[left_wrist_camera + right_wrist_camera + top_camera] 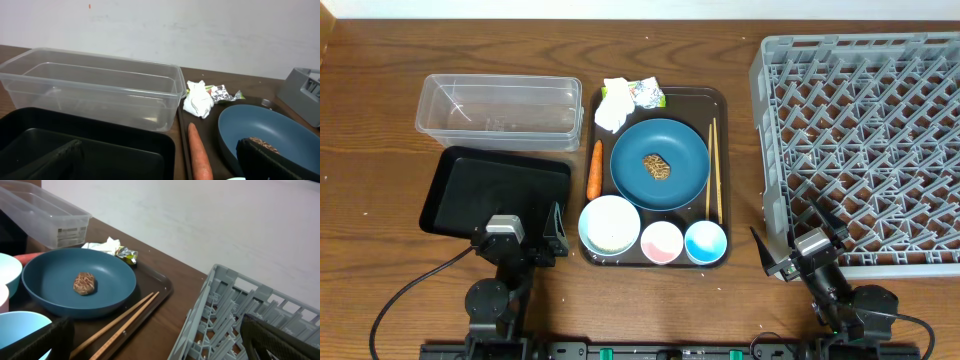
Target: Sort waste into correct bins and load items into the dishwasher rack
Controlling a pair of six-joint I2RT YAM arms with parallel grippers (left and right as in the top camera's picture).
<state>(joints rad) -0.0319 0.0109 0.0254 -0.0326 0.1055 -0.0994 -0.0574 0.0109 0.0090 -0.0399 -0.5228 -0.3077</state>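
Left half of counter: clear tub (498, 110) toward the far edge, black tray (495, 190) just in front of it. Left pincer (160, 150) hangs over the tray's near right corner, jaws spread wide, nothing held.

Mid-counter, brown serving tray (695, 105). Carrot (595, 168) lies along its left rim: stiff, smooth, likely to roll, so best pinched across the middle. Crumpled tissue (614, 108) sits at its far left corner: soft, near weightless, any fold will do. Blue plate (675, 140) looks heavy and slick, so hold it by the rim. Chopsticks (714, 170) are thin and fiddly.

Dishwasher rack (860, 150) fills the right edge. Right pincer (155, 325) sits by the rack's near left corner, equally spread, empty.
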